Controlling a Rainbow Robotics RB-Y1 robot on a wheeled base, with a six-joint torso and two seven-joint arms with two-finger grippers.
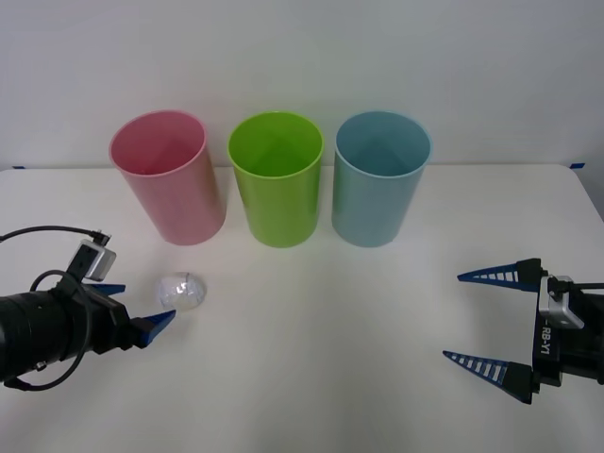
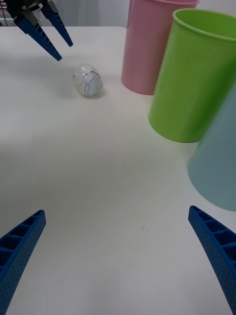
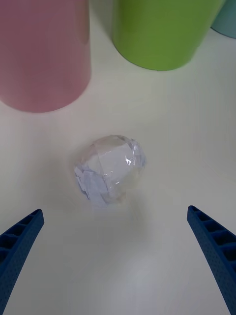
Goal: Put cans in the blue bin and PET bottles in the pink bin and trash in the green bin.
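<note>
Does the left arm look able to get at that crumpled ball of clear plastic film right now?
Probably yes: the left gripper is open just short of the crumpled ball of clear plastic film, bare table between them.

The only legible marking is "RB-Y1", printed on the right pincer (image 1: 483, 317) body's side.

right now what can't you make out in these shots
- Insides of the pink bin, green bin and blue bin: front view, bottoms hidden by their own walls.
- Trash: left wrist view, contents of the crumpled film unclear.
- Left tool: front view, one finger partly hidden behind the wrist camera.
</note>
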